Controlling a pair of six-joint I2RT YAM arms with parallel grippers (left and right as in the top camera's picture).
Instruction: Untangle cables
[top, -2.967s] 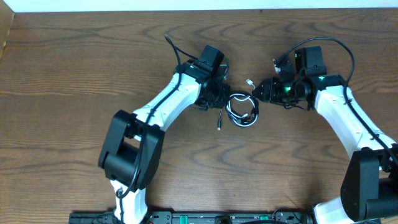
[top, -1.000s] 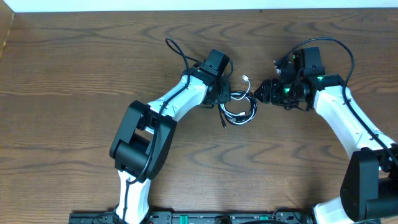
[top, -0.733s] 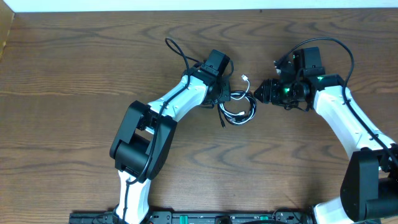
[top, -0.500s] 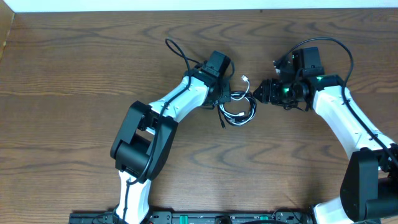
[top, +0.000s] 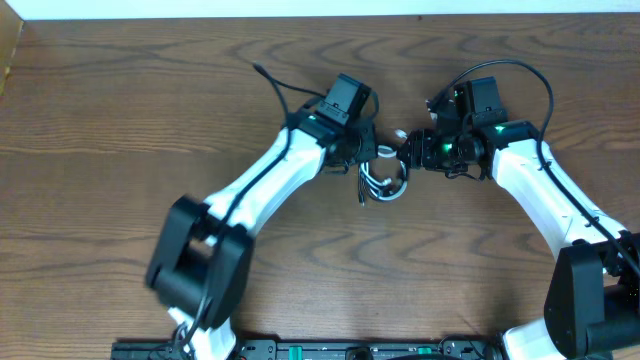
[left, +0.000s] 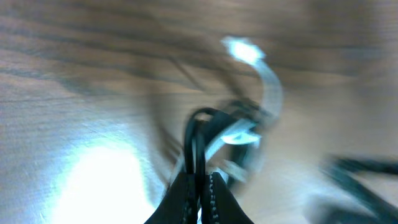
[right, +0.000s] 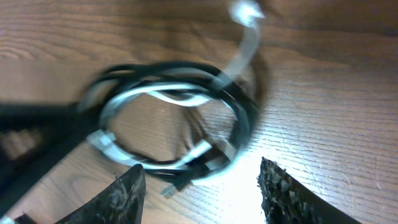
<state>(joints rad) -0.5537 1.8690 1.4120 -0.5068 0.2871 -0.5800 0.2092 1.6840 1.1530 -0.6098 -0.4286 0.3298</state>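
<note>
You have the cables (top: 385, 178) hanging as one small coil above the bench (top: 120, 120), about midway across it and toward the far side, between your two arms. The left pincer (top: 364, 152) sits at the coil's far left edge and the right pincer (top: 411, 152) at its far right edge. The coil lies between them and a little nearer than both.

Your left pincer is together, clamped on the cables. In the left wrist view its fingertips (left: 181, 202) meet around a black cord that loops up from between them. The rest of the coil is just beyond, too blurred to read strand by strand.

Your right pincer stands apart with nothing in it. In the right wrist view its two fingers (right: 127, 190) frame the lower edge of the picture. The coil hangs in the air just ahead of the gap, and as far as you can see it touches neither finger.

The coil is black cords wound together with a white cord (right: 242, 53). The white cord's loose tail runs off toward the far side and ends in a small plug (top: 399, 133), which hangs in the air between the two pincers. A short black tail (top: 362, 196) pokes out from the coil's near left edge, pointing toward the near side.
</note>
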